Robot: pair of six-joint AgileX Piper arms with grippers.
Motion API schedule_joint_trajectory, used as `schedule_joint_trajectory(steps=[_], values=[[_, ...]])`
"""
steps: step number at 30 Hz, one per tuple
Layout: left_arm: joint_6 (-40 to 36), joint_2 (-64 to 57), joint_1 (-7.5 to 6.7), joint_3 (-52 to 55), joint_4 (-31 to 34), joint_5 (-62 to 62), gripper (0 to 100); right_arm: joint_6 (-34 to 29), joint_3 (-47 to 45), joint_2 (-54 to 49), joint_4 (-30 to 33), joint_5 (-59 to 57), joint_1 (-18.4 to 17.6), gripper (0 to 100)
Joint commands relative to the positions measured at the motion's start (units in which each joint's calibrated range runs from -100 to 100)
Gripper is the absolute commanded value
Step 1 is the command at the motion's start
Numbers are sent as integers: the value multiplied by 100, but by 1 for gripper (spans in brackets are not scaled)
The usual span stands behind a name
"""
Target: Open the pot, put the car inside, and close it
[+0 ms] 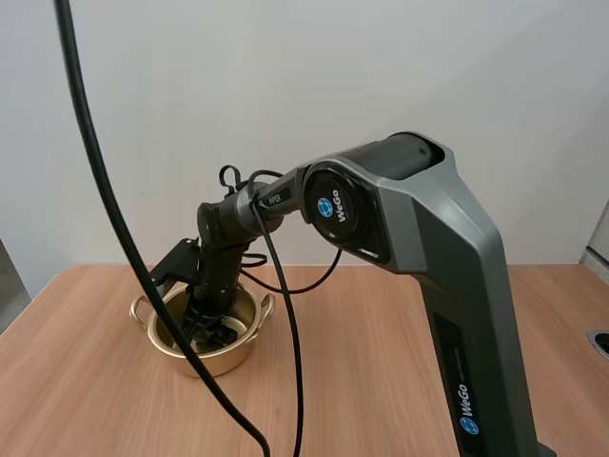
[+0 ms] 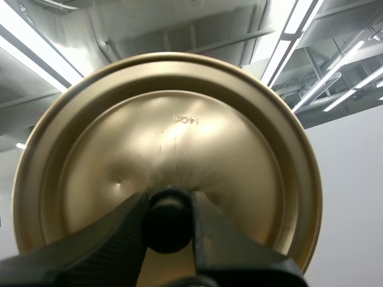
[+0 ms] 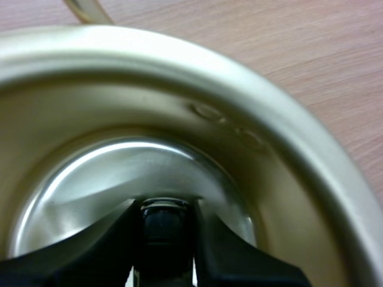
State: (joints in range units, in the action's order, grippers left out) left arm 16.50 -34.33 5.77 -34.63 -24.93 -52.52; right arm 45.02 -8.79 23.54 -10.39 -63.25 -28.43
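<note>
Inside pot (image 3: 287, 137), car (image 3: 163, 234) in right pincer (image 3: 166, 207)

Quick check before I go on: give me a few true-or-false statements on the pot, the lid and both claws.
1. The lid sits on the pot. False: the pot is open, and the left claw grips the lid by its knob.
2. The right claw is down inside the pot. True.
3. The right claw is empty. False: its tips pinch a small dark thing, seemingly the car.
4. The pot stands on the wooden table. True.
</note>
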Motion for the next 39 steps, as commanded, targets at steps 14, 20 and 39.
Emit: schedule_joint_trajectory(steps=[14,20,39], values=[[0,7,-1,-1,0,8,0,2,24,-302,-1,-102,-4,95],[0,7,-1,-1,0,8,0,-12,83,-1037,-1,-133,-4,100],[0,8,-1,-1,0,-124,0,-1753,83,-4132,2353,-193,531,31]])
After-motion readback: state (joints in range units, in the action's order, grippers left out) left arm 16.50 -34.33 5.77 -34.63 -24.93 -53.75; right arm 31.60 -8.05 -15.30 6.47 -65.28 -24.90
